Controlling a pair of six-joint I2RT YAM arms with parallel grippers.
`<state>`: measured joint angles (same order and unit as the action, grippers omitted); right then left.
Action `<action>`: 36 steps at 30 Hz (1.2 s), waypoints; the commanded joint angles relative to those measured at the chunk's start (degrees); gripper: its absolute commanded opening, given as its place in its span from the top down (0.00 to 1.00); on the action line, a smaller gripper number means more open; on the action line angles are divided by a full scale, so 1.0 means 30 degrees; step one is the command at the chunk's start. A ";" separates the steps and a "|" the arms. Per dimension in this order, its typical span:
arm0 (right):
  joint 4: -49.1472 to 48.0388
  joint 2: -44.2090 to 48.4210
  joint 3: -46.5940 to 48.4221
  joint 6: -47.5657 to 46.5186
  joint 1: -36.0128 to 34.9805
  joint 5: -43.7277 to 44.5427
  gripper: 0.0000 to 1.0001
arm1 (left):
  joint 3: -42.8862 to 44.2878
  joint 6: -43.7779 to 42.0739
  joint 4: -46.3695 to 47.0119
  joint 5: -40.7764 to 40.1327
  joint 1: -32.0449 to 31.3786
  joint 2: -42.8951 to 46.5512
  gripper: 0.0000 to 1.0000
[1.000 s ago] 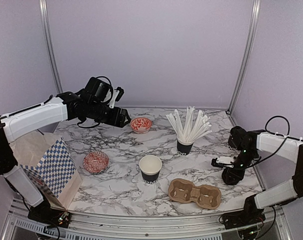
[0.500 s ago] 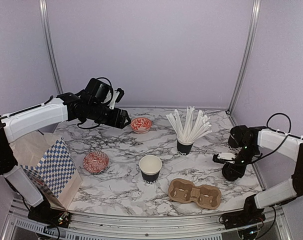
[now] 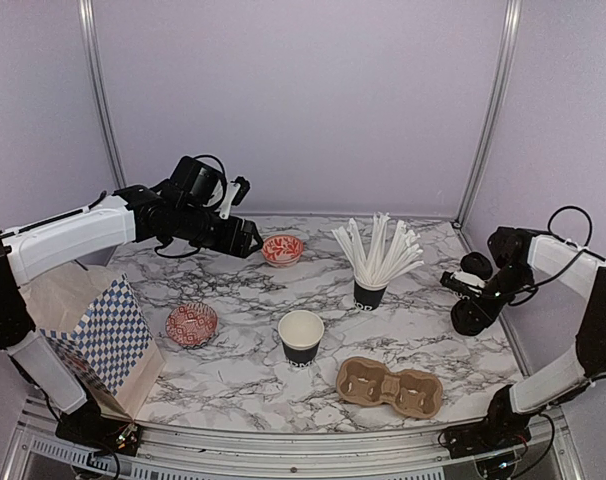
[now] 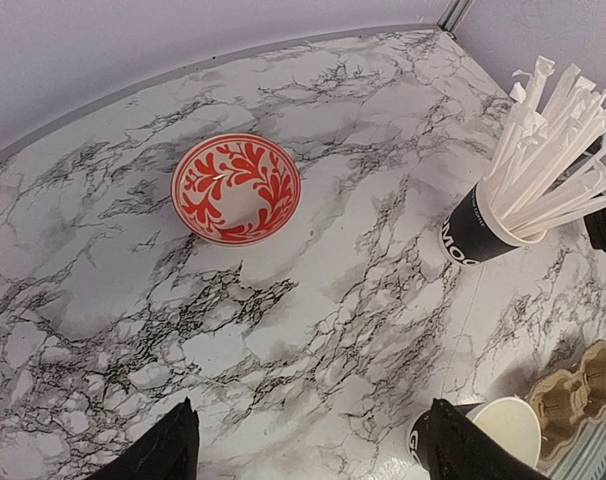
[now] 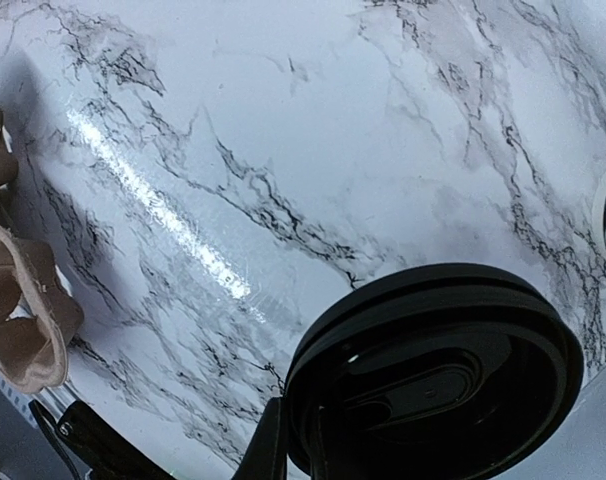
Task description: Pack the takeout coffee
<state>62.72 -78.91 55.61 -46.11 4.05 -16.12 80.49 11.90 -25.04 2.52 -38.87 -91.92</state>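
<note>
An open black paper cup [image 3: 301, 336], white inside, stands in the middle of the table; its rim also shows in the left wrist view [image 4: 503, 428]. My right gripper [image 3: 460, 284] is raised over the right side of the table. In the right wrist view it [image 5: 305, 440] is shut on the edge of a round black lid [image 5: 433, 380]. My left gripper [image 3: 245, 236] hangs above the back left of the table, open and empty, with its fingertips [image 4: 171, 452] wide apart over bare marble.
A black cup bristling with white sticks [image 3: 371, 268] stands behind the open cup. A brown pulp carrier [image 3: 389, 387] lies at the front right. A red patterned bowl [image 3: 282, 249] sits at the back, another [image 3: 192, 323] at the left. A checkered paper bag [image 3: 105, 340] stands front left.
My right gripper has risen and swung back and to the right with the lid. The left arm has not moved.
</note>
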 commanded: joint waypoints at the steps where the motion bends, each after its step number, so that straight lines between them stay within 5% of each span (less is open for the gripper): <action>1: 0.0560 -0.0126 0.0582 -0.0109 0.0084 -0.1181 0.92 | 0.0005 -0.0285 0.0321 0.0431 0.0042 0.0248 0.21; 4: -0.0285 -0.0467 0.0322 0.0639 0.0234 0.0457 0.94 | 0.0037 -0.0341 0.0326 0.0791 0.0012 0.0172 0.21; 6: 0.1674 -0.0730 0.1432 -0.0557 0.0726 -0.2983 0.92 | 0.0010 -0.0540 0.0354 0.0943 -0.0083 0.0193 0.21; 9: -0.0016 -0.0737 0.1495 0.1233 0.0660 -0.0869 0.95 | -0.0037 -0.0930 0.0459 0.0931 -0.0264 0.0279 0.21; 14: 0.1672 -0.0888 0.2196 -0.0253 0.1457 -0.5297 0.94 | -0.0143 -0.1896 0.0982 0.0889 -0.0785 0.0552 0.21; 25: 0.3002 -0.1119 0.2496 -0.1427 0.1439 -0.8987 0.94 | -0.2175 -0.6333 0.5300 0.1362 -0.4092 0.1885 0.16; 36: 0.4632 0.0561 0.3664 -0.3037 0.0756 -1.1918 0.93 | -0.1098 -0.3619 1.0149 0.1384 -0.6660 -0.0217 0.20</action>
<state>74.87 -80.82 63.92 -53.49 7.62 -47.09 73.91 -4.03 -3.25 7.46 -56.14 -88.60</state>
